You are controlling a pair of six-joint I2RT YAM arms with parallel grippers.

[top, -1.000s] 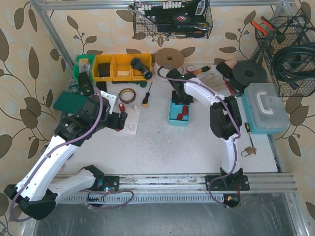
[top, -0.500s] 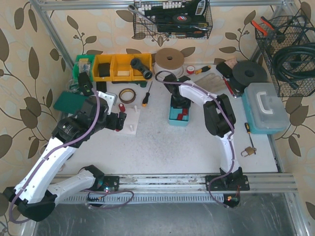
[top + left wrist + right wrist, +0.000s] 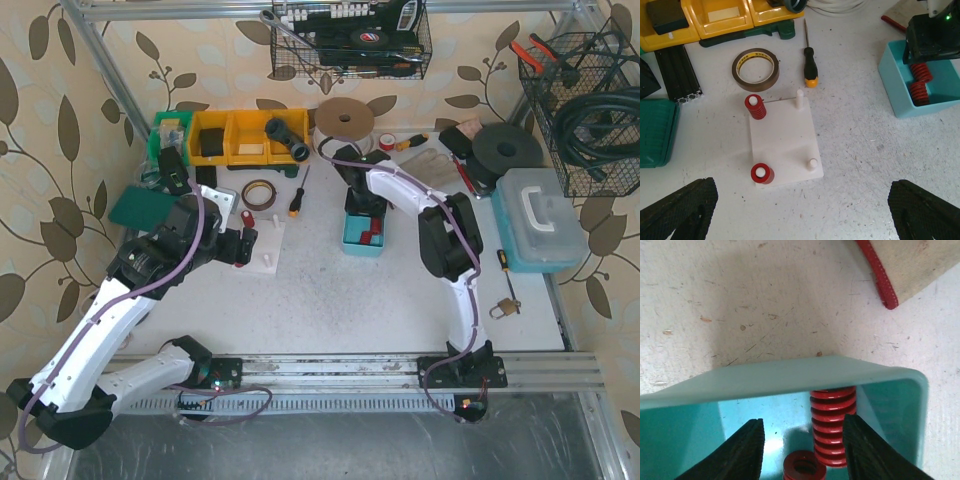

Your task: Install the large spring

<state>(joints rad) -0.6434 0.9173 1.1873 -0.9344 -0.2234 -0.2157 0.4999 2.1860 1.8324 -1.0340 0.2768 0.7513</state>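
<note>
The right hand (image 3: 802, 420), fingers spread and empty, hangs over the teal bin (image 3: 765, 380); the large red spring (image 3: 832, 427) lies between them, long axis running straight ahead.

The speckled white counter (image 3: 865, 150) carries a white peg plate (image 3: 785, 135). From it, a tape roll (image 3: 756, 85) lies at eleven o'clock, a screwdriver (image 3: 809, 62) at one, a teal bin (image 3: 892, 87) at two and a green case (image 3: 655, 130) at nine.

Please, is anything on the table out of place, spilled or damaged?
Nothing stands out. Two red springs sit upright on pegs of the white board; the other springs are inside the teal bin, none spilled.
</note>
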